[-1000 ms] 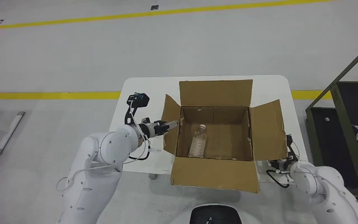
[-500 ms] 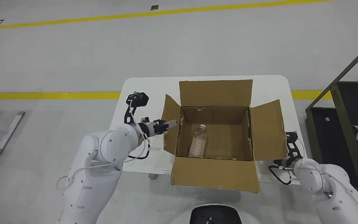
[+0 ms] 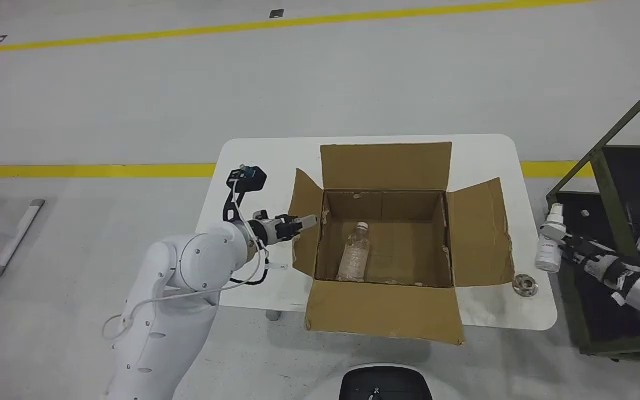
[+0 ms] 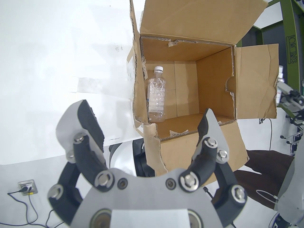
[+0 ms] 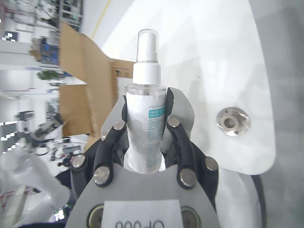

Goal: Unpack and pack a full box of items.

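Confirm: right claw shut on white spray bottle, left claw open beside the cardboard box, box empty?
Not empty: a clear plastic bottle with a white cap lies in the brown cardboard box, per the left wrist view. Correct: right claw shut on the white spray bottle, left claw open beside the box.

White table (image 3: 480, 150) with rounded corners, bore an open cardboard box (image 3: 405, 250) across its middle, four flaps spread outward, front flap overhung the near edge, small round metal fitting (image 3: 524, 285) lay near the right front corner, just beside the right flap.
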